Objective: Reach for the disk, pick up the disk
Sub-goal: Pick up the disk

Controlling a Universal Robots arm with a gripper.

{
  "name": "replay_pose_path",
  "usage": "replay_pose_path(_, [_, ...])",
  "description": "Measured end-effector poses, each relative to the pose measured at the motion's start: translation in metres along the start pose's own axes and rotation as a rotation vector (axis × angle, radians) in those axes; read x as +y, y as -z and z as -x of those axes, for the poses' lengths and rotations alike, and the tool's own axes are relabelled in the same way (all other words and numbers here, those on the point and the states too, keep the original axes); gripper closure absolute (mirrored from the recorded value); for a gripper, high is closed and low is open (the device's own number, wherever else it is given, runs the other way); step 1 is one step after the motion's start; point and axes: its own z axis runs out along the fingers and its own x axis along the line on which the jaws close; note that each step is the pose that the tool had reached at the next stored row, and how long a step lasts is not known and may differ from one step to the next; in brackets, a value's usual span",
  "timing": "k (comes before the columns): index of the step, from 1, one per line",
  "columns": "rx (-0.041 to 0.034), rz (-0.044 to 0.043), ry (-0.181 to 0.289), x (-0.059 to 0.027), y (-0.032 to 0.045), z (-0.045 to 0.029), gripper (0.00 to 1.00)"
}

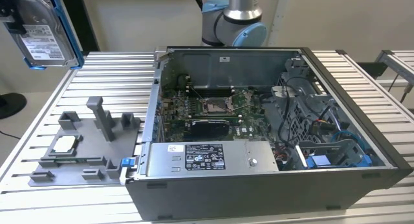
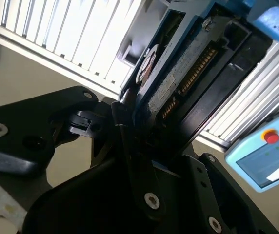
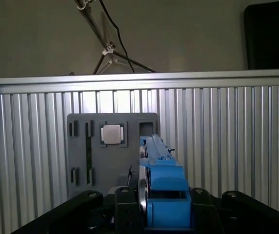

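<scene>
While your gripper [image 1: 11, 19] hangs above the bench's [image 1: 110, 71] edge at the exterior view's left, its jaws grasp the disk [image 1: 45, 35]. You cannot read its white label's [image 1: 40, 45] print.

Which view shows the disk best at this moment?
The exterior view: the disk is held high at that view's left, labelled face and blue bracket plainly visible. The first wrist view shows it edge-on; the second wrist view shows a close, slanted edge with connector pins.

Robotics lab: opened computer case [image 1: 259, 200] on slatted bench [image 1: 110, 64].
</scene>
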Motion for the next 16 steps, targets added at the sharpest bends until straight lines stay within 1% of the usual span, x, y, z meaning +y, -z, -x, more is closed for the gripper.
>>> replay_pose_path(13, [0.0,0.0001,0.0,0.0007,0.0276,0.0003,1.0])
replay_pose_path(16, [0.0001,0.0001,0.0,0.0008,0.032,0.0003,1.0])
